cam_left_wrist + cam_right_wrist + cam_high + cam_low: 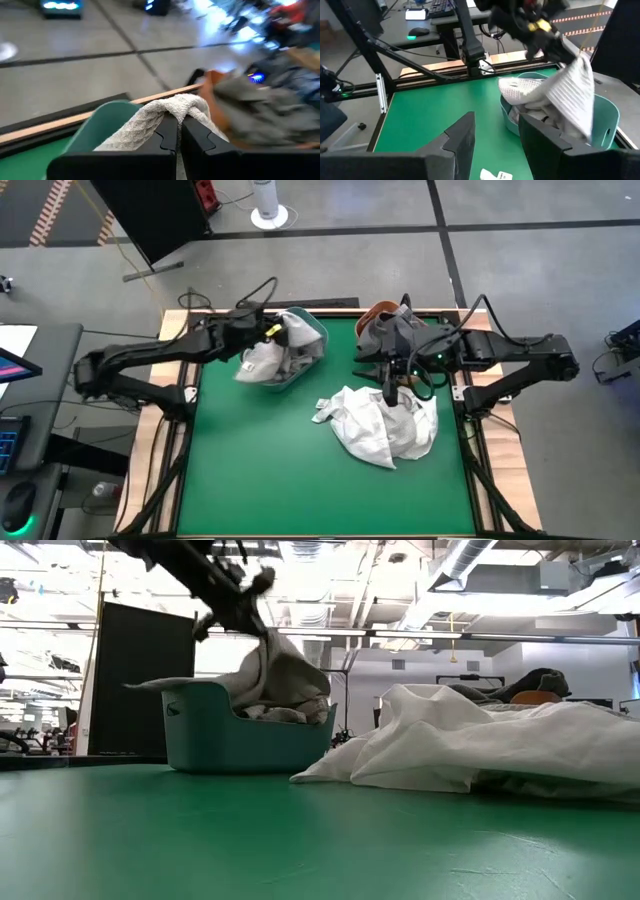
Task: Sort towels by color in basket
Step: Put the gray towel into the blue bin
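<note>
My left gripper [268, 330] hovers above the teal basket [225, 740] at the table's far left, shut on a light grey towel [275, 665]. More pale towels [285, 712] lie in the basket. A crumpled white towel [385, 425] is spread on the green table at the right. My right gripper [495, 137] hangs open above that towel's far-left part, with nothing between its fingers. Dark grey towels [245, 100] are heaped in a rust-orange basket at the far right, behind my right arm. My left gripper pinches a bunched fold of the light grey towel [175, 106] between its two shut fingers. The fingers come from the table's left, slanting slightly down. The towel hangs slack below them, and its lower end [570, 122] rests on the towels in the basket.
Wooden rails [175, 420] frame the green table. Open green surface [270, 480] lies toward the near edge. A small white tag [322, 408] sticks out at the white towel's left side. Beyond the table are a desk and a dark panel [140, 680].
</note>
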Robot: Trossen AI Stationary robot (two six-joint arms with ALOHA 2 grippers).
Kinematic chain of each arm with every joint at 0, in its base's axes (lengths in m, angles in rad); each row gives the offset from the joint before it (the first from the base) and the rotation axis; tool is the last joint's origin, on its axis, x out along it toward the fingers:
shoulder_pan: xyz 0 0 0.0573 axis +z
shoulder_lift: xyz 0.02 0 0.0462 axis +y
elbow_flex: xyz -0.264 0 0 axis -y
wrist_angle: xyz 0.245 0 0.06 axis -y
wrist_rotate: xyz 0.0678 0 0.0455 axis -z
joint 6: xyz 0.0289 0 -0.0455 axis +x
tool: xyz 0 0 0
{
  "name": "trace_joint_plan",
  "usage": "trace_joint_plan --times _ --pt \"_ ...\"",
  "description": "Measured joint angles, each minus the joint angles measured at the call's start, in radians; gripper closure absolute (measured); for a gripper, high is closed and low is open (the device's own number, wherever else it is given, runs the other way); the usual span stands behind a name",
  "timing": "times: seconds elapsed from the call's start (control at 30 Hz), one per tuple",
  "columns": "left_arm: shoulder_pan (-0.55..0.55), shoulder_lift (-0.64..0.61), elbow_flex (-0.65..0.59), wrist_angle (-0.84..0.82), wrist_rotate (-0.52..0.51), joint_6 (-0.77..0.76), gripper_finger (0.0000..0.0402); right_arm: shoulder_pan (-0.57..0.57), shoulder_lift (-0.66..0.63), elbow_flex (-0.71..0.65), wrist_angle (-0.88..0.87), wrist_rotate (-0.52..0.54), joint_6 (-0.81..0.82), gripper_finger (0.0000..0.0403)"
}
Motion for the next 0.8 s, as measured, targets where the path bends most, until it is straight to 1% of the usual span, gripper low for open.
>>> trace_joint_plan --times 0.07,0.13,0.17,0.23,0.3,0.33,0.4,0.47,0.6,0.7,0.8 --pt "0.035 0.060 0.000 0.003 0.001 -0.023 0.0401 0.000 0.000 0.000 0.000 0.000 0.014 0.0223" --pt "0.078 0.125 0.000 0.005 0.036 -0.048 0.0401 0.000 0.000 0.000 0.000 0.000 0.025 0.0223" --pt "0.101 0.156 0.000 0.012 0.075 -0.061 0.0401 -0.001 0.000 0.000 0.000 0.001 0.033 0.0223" --pt "0.148 0.232 0.000 0.031 0.192 -0.100 0.0401 -0.001 0.002 0.000 0.002 0.001 0.043 0.0223" --pt "0.181 0.300 0.000 0.048 0.288 -0.148 0.0401 0.000 0.007 0.000 0.007 0.001 0.049 0.0223" --pt "0.191 0.331 0.000 0.061 0.326 -0.169 0.0401 0.002 0.008 0.000 0.004 0.001 0.055 0.0223" --pt "0.199 0.374 0.001 0.071 0.369 -0.187 0.0401 0.009 0.015 0.000 0.005 0.001 0.068 0.0223" --pt "0.199 0.403 0.001 0.057 0.370 -0.178 0.0401 0.011 0.019 0.000 0.003 0.001 0.070 0.0223" --pt "0.189 0.437 0.001 0.020 0.365 -0.086 0.0394 0.021 0.028 0.000 0.000 0.001 0.079 0.0223" --pt "0.185 0.437 0.001 -0.015 0.365 -0.053 0.0363 0.024 0.028 0.000 0.000 0.001 0.079 0.0223" --pt "0.181 0.412 0.001 -0.026 0.365 -0.034 0.0318 0.021 0.028 0.000 0.000 0.001 0.071 0.0223"
